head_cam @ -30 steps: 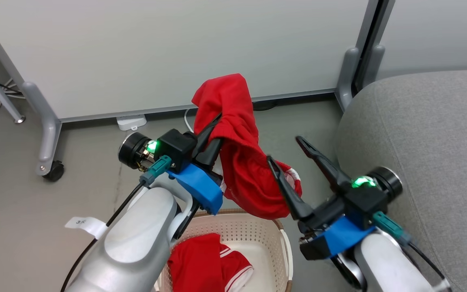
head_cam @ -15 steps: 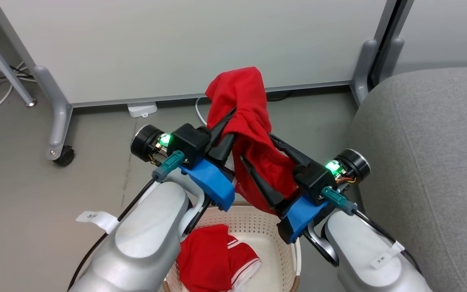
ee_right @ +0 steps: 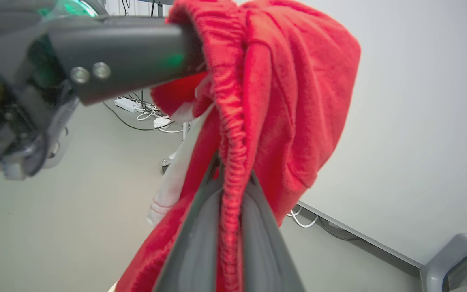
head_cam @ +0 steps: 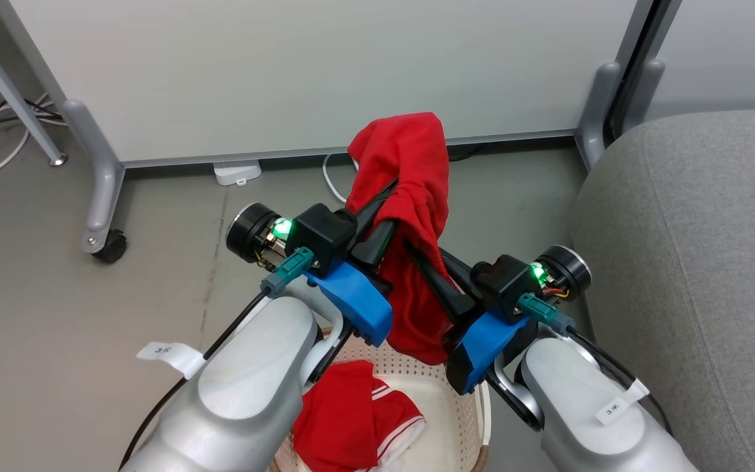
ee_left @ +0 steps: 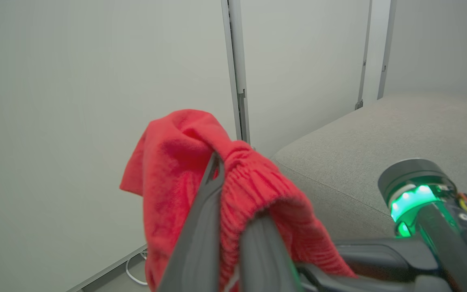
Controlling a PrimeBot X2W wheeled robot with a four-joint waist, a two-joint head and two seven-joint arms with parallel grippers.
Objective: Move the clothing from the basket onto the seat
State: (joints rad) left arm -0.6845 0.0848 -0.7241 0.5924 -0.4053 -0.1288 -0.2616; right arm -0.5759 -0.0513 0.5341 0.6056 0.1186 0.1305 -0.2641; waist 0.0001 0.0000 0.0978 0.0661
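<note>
The carry step is judged to be in hand. The large light-grey upholstered sofa (head_cam: 692, 262) is seen down the right side of the head view, and no clothing is seen on the part in frame. The cream-white perforated plastic basket with a brown rim (head_cam: 480, 410) is found at bottom centre, beneath both arms. The soft red fabric garment (head_cam: 410, 164) is held high at centre frame, lifted clear of the basket and draped over the dark fingers. It is pinched from two sides. The left gripper (head_cam: 387, 203) is clamped on the gathered waistband, and the right gripper (head_cam: 417, 252) is closed on the same ribbed edge just below. The second garment, red with white stripe trim (head_cam: 377, 426), is left lying in the basket.

Next, a swing toward the right of the frame is called for. The cloth should be kept high enough for its hanging hem to be carried over the sofa's rounded edge, and only then should both grips be released.

Across the top, a pale partition panel (head_cam: 318, 72) is seen. Its grey foot (head_cam: 597, 111) stands at upper right, just beside the sofa's corner, and is best given room. A black caster (head_cam: 110, 248) at the left and a white power strip (head_cam: 238, 172) at the panel's base are well apart from that path.
</note>
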